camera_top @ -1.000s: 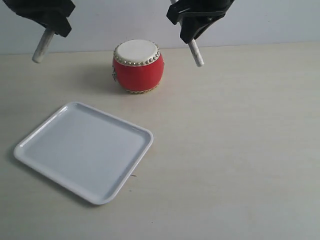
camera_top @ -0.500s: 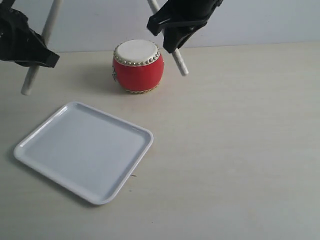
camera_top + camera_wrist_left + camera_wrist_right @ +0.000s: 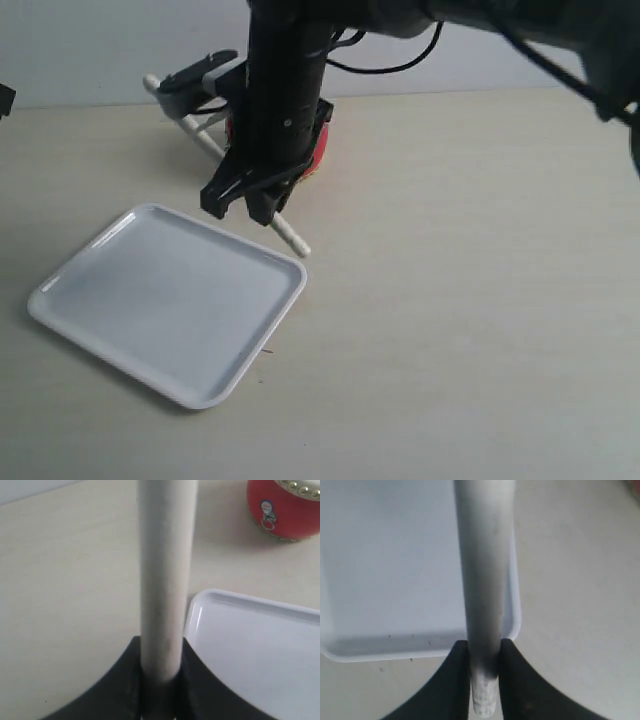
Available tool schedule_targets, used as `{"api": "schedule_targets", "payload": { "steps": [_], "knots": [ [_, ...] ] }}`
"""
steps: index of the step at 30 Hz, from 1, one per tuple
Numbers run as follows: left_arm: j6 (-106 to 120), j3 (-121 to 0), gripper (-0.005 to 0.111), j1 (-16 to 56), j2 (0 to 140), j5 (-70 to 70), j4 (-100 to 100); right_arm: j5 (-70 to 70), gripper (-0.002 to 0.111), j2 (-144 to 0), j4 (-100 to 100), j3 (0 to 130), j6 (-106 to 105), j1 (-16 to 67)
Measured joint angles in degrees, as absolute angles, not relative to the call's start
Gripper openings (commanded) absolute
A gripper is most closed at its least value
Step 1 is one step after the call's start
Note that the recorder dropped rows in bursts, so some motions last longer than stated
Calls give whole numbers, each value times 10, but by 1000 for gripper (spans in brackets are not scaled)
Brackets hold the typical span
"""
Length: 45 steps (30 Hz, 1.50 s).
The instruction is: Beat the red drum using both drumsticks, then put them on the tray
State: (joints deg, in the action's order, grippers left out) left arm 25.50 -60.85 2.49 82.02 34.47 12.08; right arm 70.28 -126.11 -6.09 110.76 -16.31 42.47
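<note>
Two things have changed since half a second ago. The right gripper (image 3: 240,208), which was up behind the red drum (image 3: 285,515), has swung down and across in front of it, so from the room only a red sliver of the drum shows past the black arm. The left gripper (image 3: 160,642) has slid off to the left, and in the exterior view just a dark scrap of it remains at the edge. Drum and tray (image 3: 150,300) sit where they were on the table (image 3: 480,300).

Each gripper is clamped narrowly on a stick. The right drumstick (image 3: 290,235) slants through its black jaws, with its rounded lower tip just beside the tray's far right corner; I cannot tell whether it touches the table. From the right wrist it hangs over the tray's rim. The left drumstick (image 3: 165,570) stands gripped between curved black fingers above bare table, beside a tray corner, with the drum beyond.

The sticks are pale, plain, matte cylinders. The drum is a glossy red barrel with a row of round metal studs and a small printed badge on its side. The tray is smooth white plastic, shallow, with rounded corners and a low raised rim. The table is pale and faintly grained.
</note>
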Motion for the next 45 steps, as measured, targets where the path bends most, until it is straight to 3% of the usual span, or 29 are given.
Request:
{"api": "schedule_targets", "payload": {
  "steps": [12,45],
  "knots": [
    [255,-609,0,24,819,342,141,702,0,-1327,-17,1204,-163,474],
    [255,-609,0,24,819,338,142,700,0,-1422,-14,1206,-148,475]
  ]
}}
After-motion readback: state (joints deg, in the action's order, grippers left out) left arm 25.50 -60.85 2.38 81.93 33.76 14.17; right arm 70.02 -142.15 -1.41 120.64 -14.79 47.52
